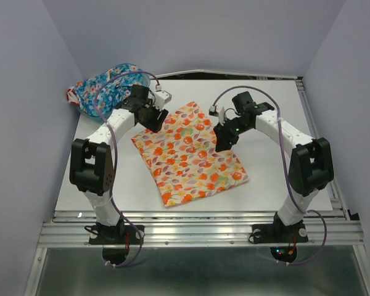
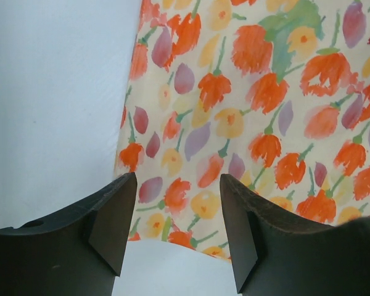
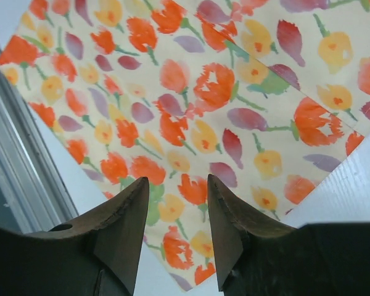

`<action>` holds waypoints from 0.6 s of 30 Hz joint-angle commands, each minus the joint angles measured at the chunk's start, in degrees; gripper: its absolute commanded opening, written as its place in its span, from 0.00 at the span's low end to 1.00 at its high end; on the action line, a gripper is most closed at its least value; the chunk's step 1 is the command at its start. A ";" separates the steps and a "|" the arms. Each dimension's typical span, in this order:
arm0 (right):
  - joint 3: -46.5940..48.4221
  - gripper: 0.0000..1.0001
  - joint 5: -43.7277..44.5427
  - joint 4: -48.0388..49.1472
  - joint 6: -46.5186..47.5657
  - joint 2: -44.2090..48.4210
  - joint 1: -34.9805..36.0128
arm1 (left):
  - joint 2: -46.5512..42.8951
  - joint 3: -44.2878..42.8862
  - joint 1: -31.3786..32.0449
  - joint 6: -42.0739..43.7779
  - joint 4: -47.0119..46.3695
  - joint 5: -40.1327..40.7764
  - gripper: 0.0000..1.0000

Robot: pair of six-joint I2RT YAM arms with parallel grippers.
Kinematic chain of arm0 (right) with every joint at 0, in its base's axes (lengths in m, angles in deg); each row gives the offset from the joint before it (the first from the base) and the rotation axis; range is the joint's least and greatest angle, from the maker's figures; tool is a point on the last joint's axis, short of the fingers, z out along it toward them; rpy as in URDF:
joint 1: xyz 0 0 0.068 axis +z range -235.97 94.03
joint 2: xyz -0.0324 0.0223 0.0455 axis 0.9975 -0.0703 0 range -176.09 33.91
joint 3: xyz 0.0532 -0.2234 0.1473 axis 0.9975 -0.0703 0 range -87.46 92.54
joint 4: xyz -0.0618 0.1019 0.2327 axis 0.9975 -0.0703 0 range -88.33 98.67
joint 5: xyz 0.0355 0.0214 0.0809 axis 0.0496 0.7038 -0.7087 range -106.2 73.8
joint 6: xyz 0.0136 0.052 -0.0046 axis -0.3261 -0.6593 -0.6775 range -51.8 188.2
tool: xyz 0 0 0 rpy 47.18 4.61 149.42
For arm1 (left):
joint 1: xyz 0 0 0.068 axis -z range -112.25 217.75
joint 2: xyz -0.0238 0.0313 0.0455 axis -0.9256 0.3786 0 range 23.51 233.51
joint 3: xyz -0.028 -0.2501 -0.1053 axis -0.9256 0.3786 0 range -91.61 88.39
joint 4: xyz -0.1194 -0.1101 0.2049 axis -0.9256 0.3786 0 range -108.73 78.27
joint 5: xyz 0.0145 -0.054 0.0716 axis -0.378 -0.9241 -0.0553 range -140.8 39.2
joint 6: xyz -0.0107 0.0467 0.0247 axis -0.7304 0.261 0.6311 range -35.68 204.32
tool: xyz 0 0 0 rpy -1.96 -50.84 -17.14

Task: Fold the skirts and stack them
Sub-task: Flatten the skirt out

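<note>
The cream-yellow skirt (image 1: 190, 153) with orange-red flowers lies flat on the white table, spread as a tilted rectangle. The blue floral skirt (image 1: 105, 87) is bunched at the table's far left corner. My left gripper (image 1: 155, 122) hovers over the cream skirt's far left edge, open and empty; the skirt's edge (image 2: 246, 123) shows between its fingers. My right gripper (image 1: 224, 143) hovers over the skirt's right edge, open and empty, with the skirt's corner (image 3: 191, 142) below its fingers.
The white table (image 1: 283, 111) has a metal rail (image 1: 197, 231) along its near edge and another along its right side (image 3: 24, 166). Grey-lilac walls enclose the table on three sides.
</note>
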 commanded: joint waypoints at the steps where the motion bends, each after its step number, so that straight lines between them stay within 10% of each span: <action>1: 0.95 0.48 7.48 4.91 -0.78 -5.96 1.24 | -3.81 4.76 0.11 0.73 2.18 -2.90 0.68; 18: -18.03 0.46 6.45 -4.13 6.78 -4.39 11.87 | 7.07 6.88 5.56 2.49 4.02 -2.82 0.65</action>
